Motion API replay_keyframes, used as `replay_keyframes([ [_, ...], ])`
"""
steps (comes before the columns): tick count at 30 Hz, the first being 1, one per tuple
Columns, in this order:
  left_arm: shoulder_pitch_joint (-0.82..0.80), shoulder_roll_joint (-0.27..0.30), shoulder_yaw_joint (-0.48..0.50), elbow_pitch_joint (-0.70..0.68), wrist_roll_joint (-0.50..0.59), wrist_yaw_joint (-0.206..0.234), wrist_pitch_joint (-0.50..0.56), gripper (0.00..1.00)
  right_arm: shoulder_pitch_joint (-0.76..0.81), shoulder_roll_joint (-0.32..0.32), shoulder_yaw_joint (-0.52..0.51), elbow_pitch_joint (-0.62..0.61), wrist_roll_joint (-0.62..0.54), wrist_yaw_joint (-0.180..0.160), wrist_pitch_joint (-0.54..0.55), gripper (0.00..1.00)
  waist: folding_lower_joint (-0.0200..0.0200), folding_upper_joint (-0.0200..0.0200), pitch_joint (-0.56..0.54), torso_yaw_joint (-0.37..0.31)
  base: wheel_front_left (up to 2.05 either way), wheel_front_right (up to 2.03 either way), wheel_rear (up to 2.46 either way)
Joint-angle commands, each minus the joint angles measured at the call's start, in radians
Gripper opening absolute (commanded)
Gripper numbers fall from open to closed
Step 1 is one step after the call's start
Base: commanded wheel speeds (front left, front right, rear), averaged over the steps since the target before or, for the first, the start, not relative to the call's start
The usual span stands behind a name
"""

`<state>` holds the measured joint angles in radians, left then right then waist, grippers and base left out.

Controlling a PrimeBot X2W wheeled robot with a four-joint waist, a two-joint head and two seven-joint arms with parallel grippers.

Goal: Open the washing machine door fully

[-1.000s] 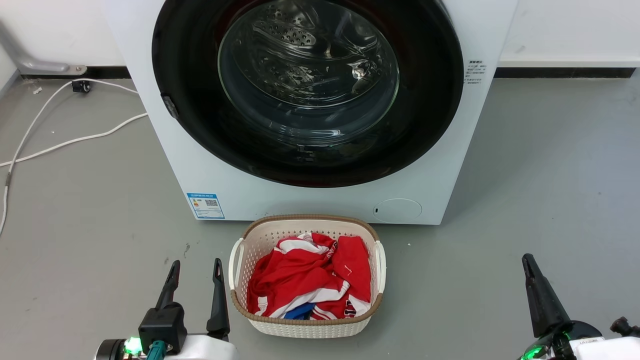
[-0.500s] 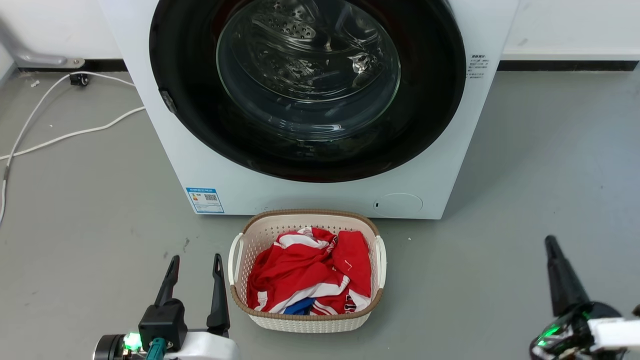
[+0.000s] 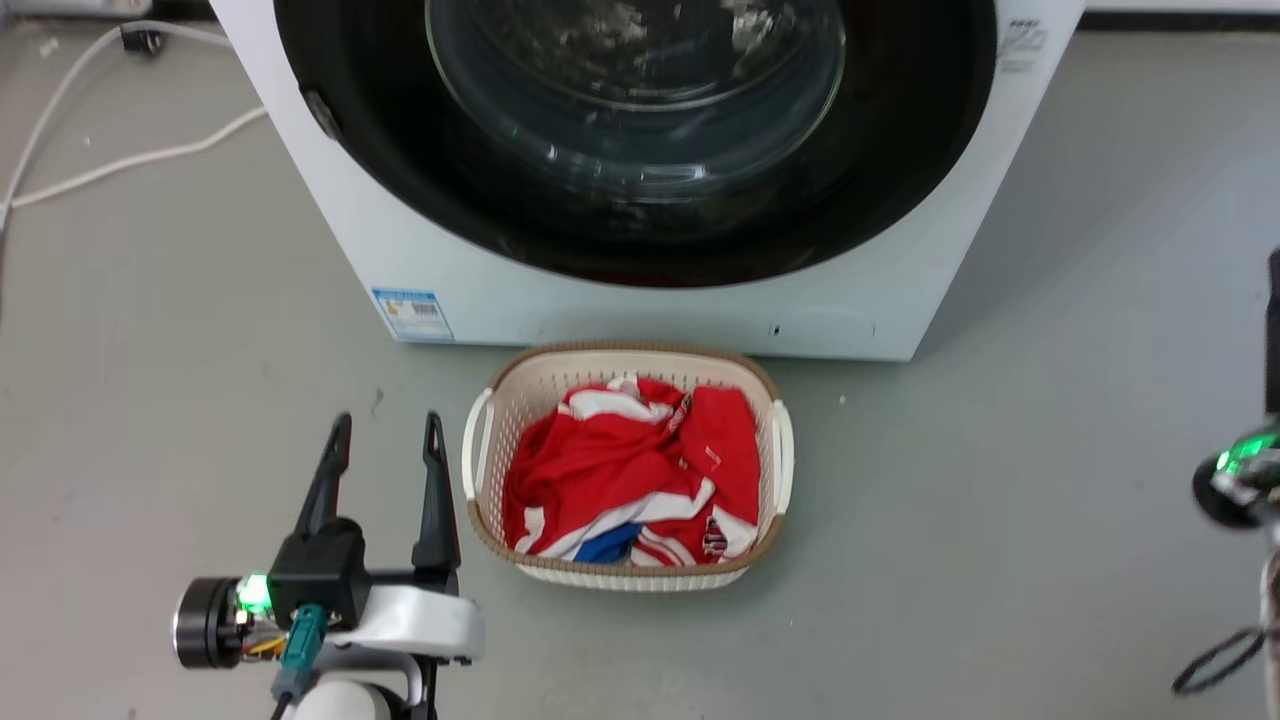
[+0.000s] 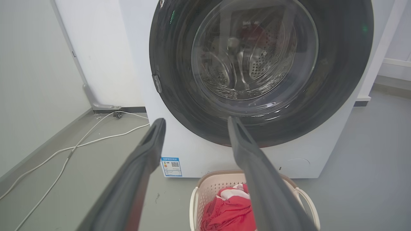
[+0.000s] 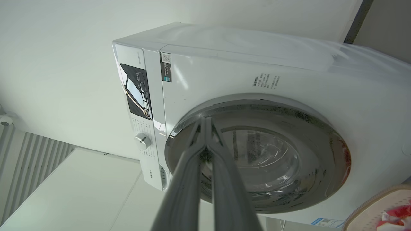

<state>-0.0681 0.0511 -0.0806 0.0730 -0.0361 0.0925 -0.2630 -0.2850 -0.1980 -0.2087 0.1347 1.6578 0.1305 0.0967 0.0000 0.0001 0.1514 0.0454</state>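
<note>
Glossy black rim around clear domed glass: the washing machine door [image 3: 880,180] sits shut against the white washing machine [image 3: 420,250], ahead of and above the left gripper [image 3: 388,420] in the head view. That gripper's fingers stand spread with nothing between them, and a cream basket [image 3: 630,352] of red clothes [image 3: 630,470] lies just to its right, close before the machine's foot. In the left wrist view the door stands beyond the parted fingers, well apart from them, and a small grey catch [image 4: 156,83] shows on the rim, up and left of the left fingertip. In the right wrist view the right gripper [image 5: 204,122] has its fingers pressed together, empty, tips aimed toward the rim's edge — how near, I cannot tell. The risks, as I judge them: closed fingers may skid off the slick rim without hooking any edge, a pull away from the catch side may shift nothing, and a low reach could knock the basket.
</note>
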Motion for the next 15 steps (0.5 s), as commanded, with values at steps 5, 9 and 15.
replay_keyframes([
  [5, -0.073, -0.001, 0.007, -0.022, 0.017, -0.005, -0.003, 1.0, -0.19, -0.074, -0.009, 0.107, 0.007, 0.0, 0.062, 0.0, 0.0, -0.0001, 0.14, 0.02, 0.0, 0.0, 0.0],
  [9, -0.126, -0.001, 0.007, -0.034, 0.019, -0.009, -0.003, 1.0, -0.343, -0.125, -0.007, 0.189, 0.011, 0.0, 0.1, 0.0, 0.0, -0.0001, 0.225, 0.027, 0.0, 0.0, 0.0],
  [15, -0.189, -0.001, -0.003, -0.046, 0.007, -0.002, -0.003, 1.0, -0.562, -0.184, 0.038, 0.286, -0.011, 0.0, 0.16, 0.0, 0.0, -0.0001, 0.33, 0.037, 0.0, 0.0, 0.0],
])
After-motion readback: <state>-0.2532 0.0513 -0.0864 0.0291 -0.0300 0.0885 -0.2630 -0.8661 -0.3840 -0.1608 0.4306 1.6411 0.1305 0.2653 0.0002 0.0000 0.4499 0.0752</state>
